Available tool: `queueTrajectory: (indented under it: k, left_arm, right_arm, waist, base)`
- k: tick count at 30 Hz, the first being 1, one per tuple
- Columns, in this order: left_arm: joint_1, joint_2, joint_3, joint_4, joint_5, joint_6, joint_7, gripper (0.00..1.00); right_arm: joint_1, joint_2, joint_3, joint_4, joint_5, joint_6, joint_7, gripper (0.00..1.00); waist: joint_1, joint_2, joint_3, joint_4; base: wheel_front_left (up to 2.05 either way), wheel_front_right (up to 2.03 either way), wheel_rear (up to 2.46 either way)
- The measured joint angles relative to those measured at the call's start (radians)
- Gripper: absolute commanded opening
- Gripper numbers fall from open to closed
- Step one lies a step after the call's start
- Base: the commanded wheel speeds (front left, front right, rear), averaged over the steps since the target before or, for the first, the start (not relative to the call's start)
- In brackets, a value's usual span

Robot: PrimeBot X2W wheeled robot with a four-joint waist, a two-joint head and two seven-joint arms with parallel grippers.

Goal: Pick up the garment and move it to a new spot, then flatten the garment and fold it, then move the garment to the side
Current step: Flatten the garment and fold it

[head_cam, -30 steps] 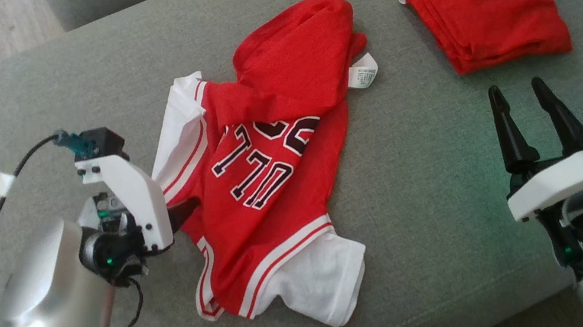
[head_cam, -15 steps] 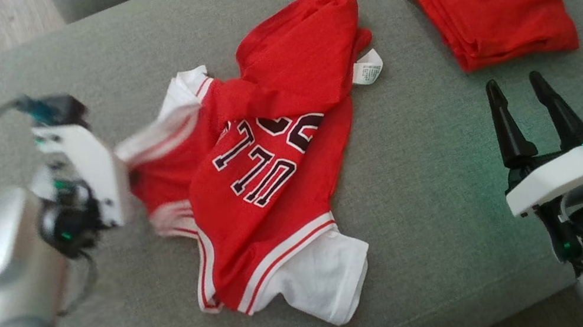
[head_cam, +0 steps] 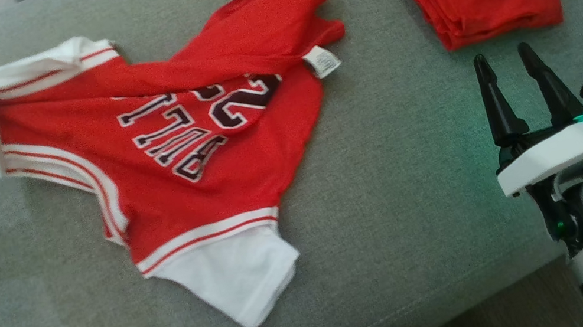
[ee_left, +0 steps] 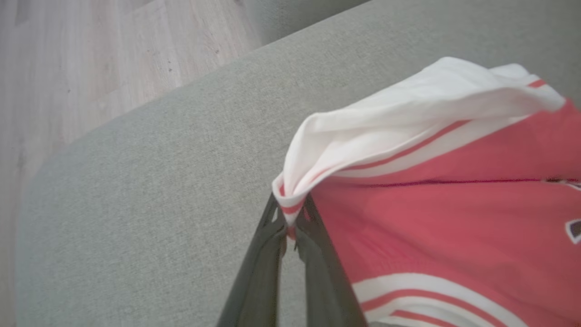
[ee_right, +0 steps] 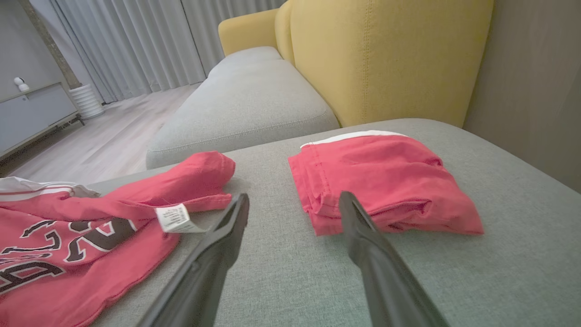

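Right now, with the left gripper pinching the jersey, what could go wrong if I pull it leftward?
The left gripper pinches only a thin bit of white trim on the jersey, so it might slip out. The edge of the cushion is close; the cloth could slide off. Its folded-over top may stay bunched.

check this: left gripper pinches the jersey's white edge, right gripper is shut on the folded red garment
One error: the right gripper is open, holding nothing; the right wrist view shows its fingers spread, short of the folded red garment. The left gripper does pinch the jersey by its white edge.
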Motion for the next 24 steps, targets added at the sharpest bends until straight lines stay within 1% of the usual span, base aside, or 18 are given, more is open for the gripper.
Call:
queueTrajectory:
  k: [2, 3, 4, 5, 6, 9, 12, 14, 18, 21, 24]
  left_arm:
    - [-0.014, 0.002, -0.002, 0.026, 0.014, 0.016, -0.036, 0.0]
    - [-0.019, 0.001, -0.002, 0.036, 0.018, 0.018, -0.054, 0.04]
    - [-0.024, -0.001, -0.005, 0.049, 0.021, 0.019, -0.067, 0.37]
    - [-0.026, -0.004, -0.007, 0.063, 0.021, 0.019, -0.074, 0.89]
    - [-0.026, -0.01, -0.007, 0.078, 0.019, 0.017, -0.077, 1.0]
    - [-0.022, -0.028, -0.007, 0.117, 0.003, -0.005, -0.099, 1.0]
    - [-0.019, -0.057, -0.035, 0.12, 0.004, -0.037, -0.128, 1.0]
    - [-0.011, -0.074, -0.058, 0.108, 0.017, -0.049, -0.165, 1.0]
    - [0.015, -0.104, -0.099, 0.048, 0.03, -0.077, -0.229, 1.0]
    - [0.023, -0.135, -0.142, -0.018, 0.026, -0.083, -0.227, 1.0]
    - [0.023, -0.156, -0.211, -0.145, -0.025, -0.084, -0.195, 1.0]
  right_arm:
    - [0.0, 0.0, 0.002, 0.0, 0.002, 0.0, 0.0, 1.0]
    - [0.0, -0.001, 0.002, 0.001, 0.002, 0.0, 0.0, 1.0]
    - [-0.001, -0.001, 0.003, 0.003, 0.002, 0.0, 0.0, 1.0]
    - [-0.001, -0.001, 0.002, 0.004, 0.002, 0.0, -0.001, 1.0]
    - [-0.001, -0.001, 0.001, 0.008, 0.002, 0.0, -0.001, 1.0]
    - [0.0, -0.001, 0.0, 0.015, 0.001, 0.0, -0.001, 1.0]
    - [0.003, 0.0, -0.002, 0.022, 0.001, 0.0, -0.002, 1.0]
    - [0.009, 0.0, -0.003, 0.028, 0.001, 0.0, -0.002, 1.0]
    - [0.032, 0.001, -0.021, 0.027, 0.001, 0.0, -0.002, 1.0]
    - [0.056, 0.002, -0.025, 0.026, 0.001, 0.0, -0.001, 1.0]
    - [0.059, 0.005, -0.024, 0.014, 0.001, 0.0, -0.001, 1.0]
  waist:
    - [0.0, 0.0, 0.007, -0.007]
    - [0.0, 0.0, 0.01, -0.009]
    - [0.0, 0.0, 0.01, -0.009]
    - [0.0, 0.0, 0.008, -0.008]
    - [0.0, 0.0, 0.005, -0.005]
    - [0.0, 0.0, -0.015, 0.006]
    - [0.0, 0.0, -0.043, 0.022]
    - [0.0, 0.0, -0.065, 0.035]
    - [0.0, 0.0, -0.102, 0.067]
    - [0.0, 0.0, -0.119, 0.087]
    - [0.0, 0.0, -0.118, 0.091]
  base:
    - [0.0, 0.0, 0.0]
    - [0.0, 0.0, 0.0]
    - [0.0, 0.0, 0.0]
    - [0.0, 0.0, 0.0]
    - [0.0, 0.0, 0.0]
    - [0.0, 0.0, 0.0]
    - [0.0, 0.0, 0.0]
    - [0.0, 0.0, 0.0]
    - [0.0, 0.0, 0.0]
    - [0.0, 0.0, 0.0]
    - [0.0, 0.0, 0.0]
